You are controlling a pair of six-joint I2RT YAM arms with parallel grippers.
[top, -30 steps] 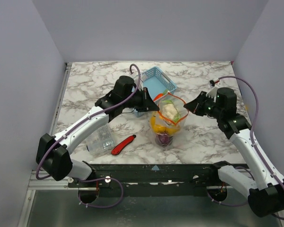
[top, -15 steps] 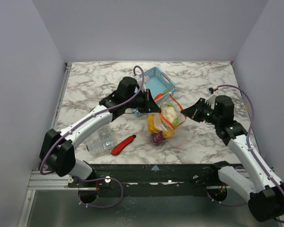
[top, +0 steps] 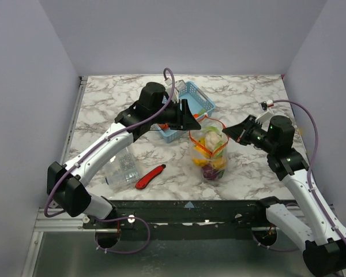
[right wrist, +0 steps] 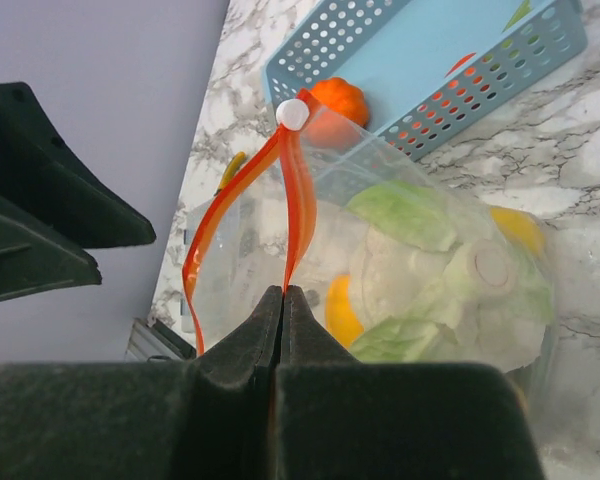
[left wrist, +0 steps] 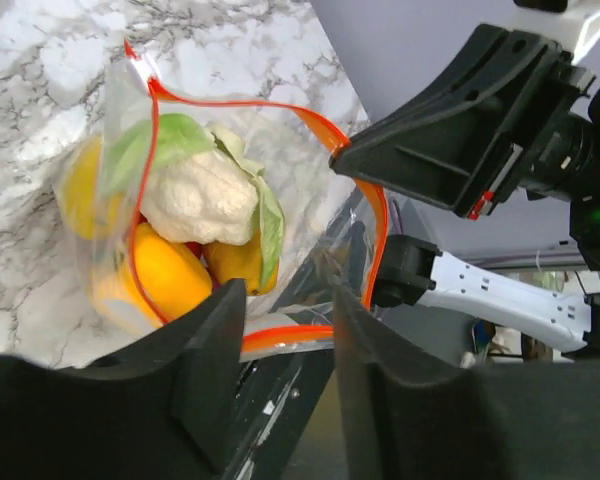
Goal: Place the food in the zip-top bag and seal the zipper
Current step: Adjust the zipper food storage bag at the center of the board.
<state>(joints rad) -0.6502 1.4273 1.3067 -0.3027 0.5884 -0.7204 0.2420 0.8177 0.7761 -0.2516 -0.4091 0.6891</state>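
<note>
**Top external.** Clear floppy zip-top bag [top: 210,157] hangs upright over the marble counter [top: 242,92], near-centre, slung between the two arms. The glossy toy food [top: 210,140] is stacked inside it: white on top, yellow and orange below, purple at the bottom. Left pincer [top: 191,123] is at the bag's left upper edge and right pincer [top: 229,131] at its right upper edge. The orange-red zipper strip [top: 218,122] loops open between them. Blue lattice basket [top: 184,92] sits just beyond, on the far side.

**Left wrist.** Left pincer is spread. A run of the zipper strip [left wrist: 290,335] crosses the gap between its fingers, and no clamping shows. White cauliflower piece [left wrist: 200,195] and the yellow and orange pieces sit directly below the open mouth. The right pincer lies opposite, across the loop.

**Right wrist.** Right pincer [right wrist: 282,295] is pressed together, pinching one lip of the strip. From there that lip runs straight away to a small white slider tab [right wrist: 293,113] at the strip's far end, toward the basket. The second lip bows off to the left from the same tab, so the mouth is unsealed. One orange toy fruit [right wrist: 337,100] lies in the basket behind the tab, outside the bag.

**Judgement.** Sealing turns on the strip's long axis, which runs from the right pincer out to the tab. The left pincer is nearer the loose lip and would have to bring it against the held one.
</note>
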